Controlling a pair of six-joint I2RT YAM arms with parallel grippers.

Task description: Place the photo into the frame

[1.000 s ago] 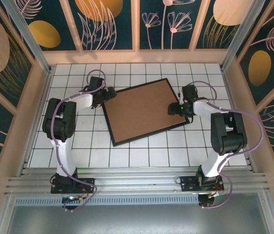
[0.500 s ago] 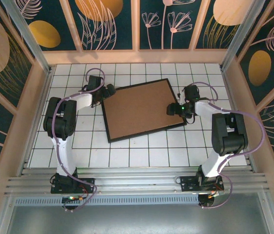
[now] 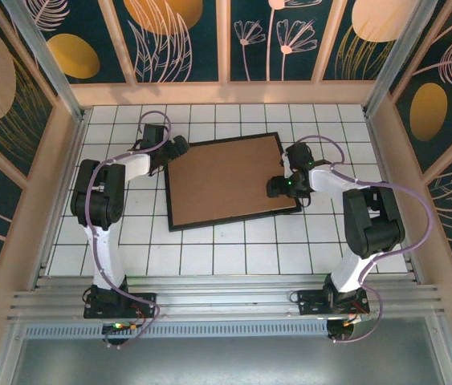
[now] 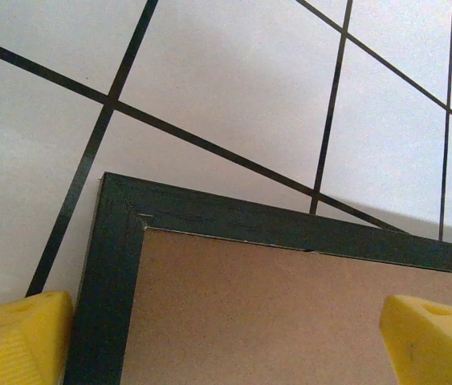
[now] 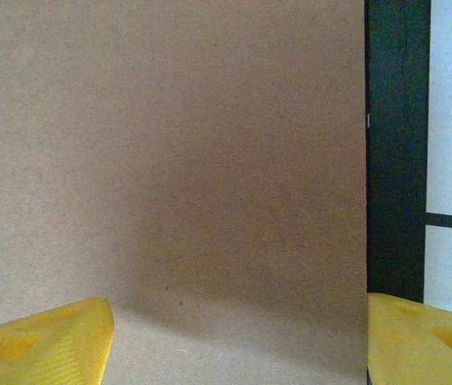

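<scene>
- Since the earlier top view, the large rectangular frame with a narrow black rim [image 3: 234,220] has turned. Its near-left corner now sits further left, and its sides run closer to the tile lines.
- The right gripper [image 3: 278,186] has moved left, from the frame's right edge to a position over the right part of the board.
- The left gripper [image 3: 175,148] has shifted slightly toward the far-left corner of the frame.
- The frame lies flat on the white tiled table [image 3: 234,250], near the middle of the work area and between the two arms.
- A plain brown backing board [image 3: 227,180] fills the frame's opening, so the back of the frame faces up.
- The left gripper's jaws stand wide apart, with nothing clamped between them.
- In the left wrist view, one yellow fingertip [image 4: 17,341] sits just outside the black rim. The other is over the board, and the frame's corner shows between them.
- The right gripper's jaws are also apart, with nothing gripped.
- In the right wrist view, one yellow fingertip [image 5: 41,345] is over the brown board. The other sits at the black rim, beside the white tile.
- The pictures do not show whether either gripper's fingertips touch the frame or the board.
</scene>
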